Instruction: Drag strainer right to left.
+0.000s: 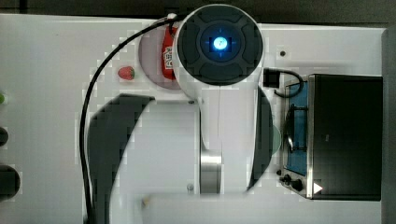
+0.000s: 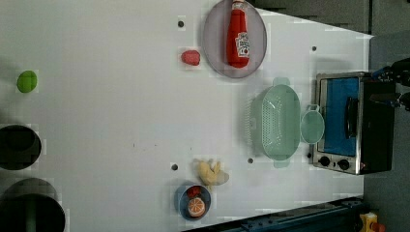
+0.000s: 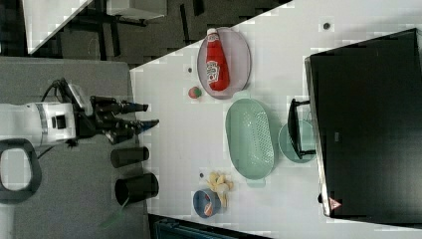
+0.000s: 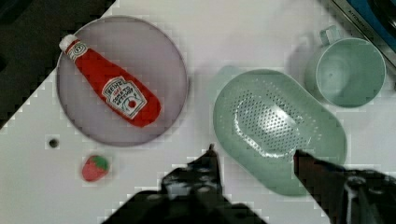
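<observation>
Gripper (image 3: pixel 145 114) with fingers spread, holding nothing, well left of strainer (image 3: pixel 250 138) in the right view; strainer's long axis crosses the approach.

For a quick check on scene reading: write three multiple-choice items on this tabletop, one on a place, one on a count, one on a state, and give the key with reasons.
1. In the left view, the ketchup bottle lies
A. on the round plate
B. inside the strainer
C. on the toaster oven

2. How many mint-green plastic items are on the table?
A. one
B. two
C. three

3. The gripper is
A. shut on the cup
B. shut on the strainer
C. open, holding nothing

Key: 1 A, the bottle rests flat on the plate. 2 B, the strainer and the cup beside it. 3 C, the wrist view shows its fingers spread apart above the strainer's rim.
</observation>
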You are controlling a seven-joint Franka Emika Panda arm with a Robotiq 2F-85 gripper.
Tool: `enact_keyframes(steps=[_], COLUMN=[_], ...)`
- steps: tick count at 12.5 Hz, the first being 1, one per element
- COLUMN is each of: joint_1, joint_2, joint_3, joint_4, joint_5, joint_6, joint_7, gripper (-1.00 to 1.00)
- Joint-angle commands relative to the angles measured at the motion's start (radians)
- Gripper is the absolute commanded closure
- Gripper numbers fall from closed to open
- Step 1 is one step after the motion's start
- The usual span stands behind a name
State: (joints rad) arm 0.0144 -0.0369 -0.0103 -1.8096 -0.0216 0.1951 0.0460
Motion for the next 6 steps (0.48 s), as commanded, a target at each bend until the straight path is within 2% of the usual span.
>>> enact_keyframes(steps=[1, 3, 6], joint_1=[-0.040, -0.039, -0.039], joint_2=[-0.619, -0.615, -0.570], joint_3=[-0.065, -0.062, -0.050], joint_4=[-0.400, -0.401, -0.434], joint_5=[-0.024, -0.024, -0.023], joint_6=[-0.194, -0.190, -0.144], joint_7=[-0.044, -0.044, -0.041], gripper=[-0.59, -1.00, -1.00])
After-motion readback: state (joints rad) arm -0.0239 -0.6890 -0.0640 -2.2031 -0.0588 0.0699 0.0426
